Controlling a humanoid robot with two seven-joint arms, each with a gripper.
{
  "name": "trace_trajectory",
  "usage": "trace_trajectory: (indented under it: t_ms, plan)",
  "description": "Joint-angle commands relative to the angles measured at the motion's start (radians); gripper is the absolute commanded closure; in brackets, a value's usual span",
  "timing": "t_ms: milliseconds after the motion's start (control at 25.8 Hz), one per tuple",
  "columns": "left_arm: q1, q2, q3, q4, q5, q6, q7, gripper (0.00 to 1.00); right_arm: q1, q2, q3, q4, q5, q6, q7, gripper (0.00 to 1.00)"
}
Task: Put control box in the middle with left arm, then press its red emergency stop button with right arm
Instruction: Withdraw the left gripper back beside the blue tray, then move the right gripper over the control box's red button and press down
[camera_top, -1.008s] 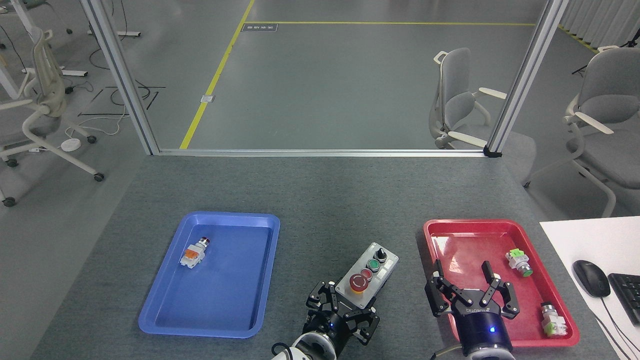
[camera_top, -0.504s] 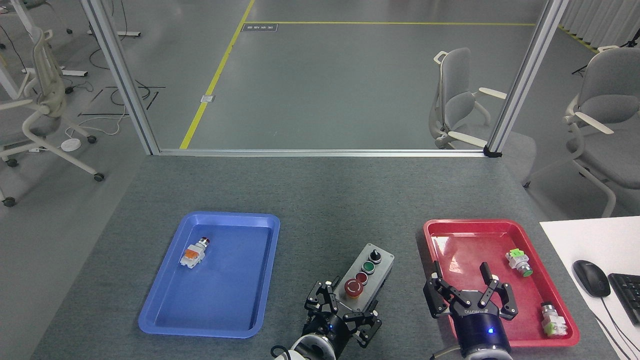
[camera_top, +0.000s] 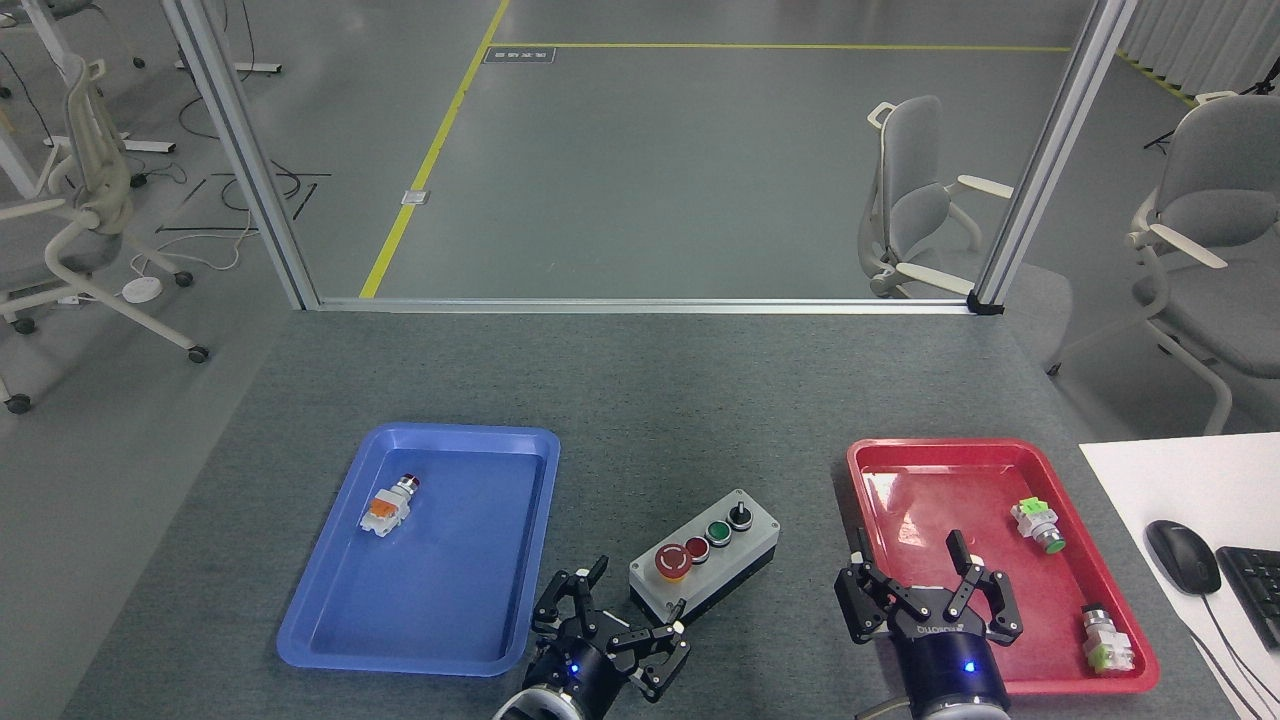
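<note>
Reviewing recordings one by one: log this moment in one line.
control box: on table between trays | left gripper: open, beside box | right gripper: open over red tray | red emergency stop button: unpressed

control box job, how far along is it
Placing looks done: the control box lies on the grey mat between the blue tray and the red tray. The left gripper sits open at its near end, one finger close to it. Left to do: the right gripper, open over the red tray, must press the red emergency stop button.
</note>
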Motion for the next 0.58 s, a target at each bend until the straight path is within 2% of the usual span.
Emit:
trace_trajectory:
  t_ms: [0,116,194,310,426,465,543]
  plan:
    - [0.069,0.071,0.092,-0.118,0.000,-0.054,-0.001,0.01,0.000,0.005,0.010,0.000,0.000,0.002,0.001,0.09]
    - [0.168,0.146,0.211,-0.262,0.000,-0.120,-0.001,0.01,0.000,0.006,0.013,0.000,0.000,0.001,0.003,0.16]
    - [0.238,0.176,0.316,-0.356,0.002,-0.180,-0.001,0.01,0.000,0.006,0.022,0.000,0.000,0.001,0.003,0.25]
    - [0.324,0.179,0.523,-0.471,0.002,-0.285,-0.009,0.01,0.000,0.008,0.031,0.000,0.000,-0.001,0.003,0.38]
    - [0.335,0.166,0.718,-0.484,0.005,-0.353,-0.010,0.01,0.002,0.008,0.045,0.000,0.000,-0.001,0.001,0.59]
    - [0.327,0.163,0.765,-0.481,0.014,-0.356,-0.012,0.01,0.002,0.008,0.050,0.000,0.000,-0.002,0.001,0.70]
    - [0.319,0.165,0.827,-0.460,0.037,-0.356,-0.012,0.01,0.000,0.012,0.053,0.000,0.000,-0.004,0.009,0.84]
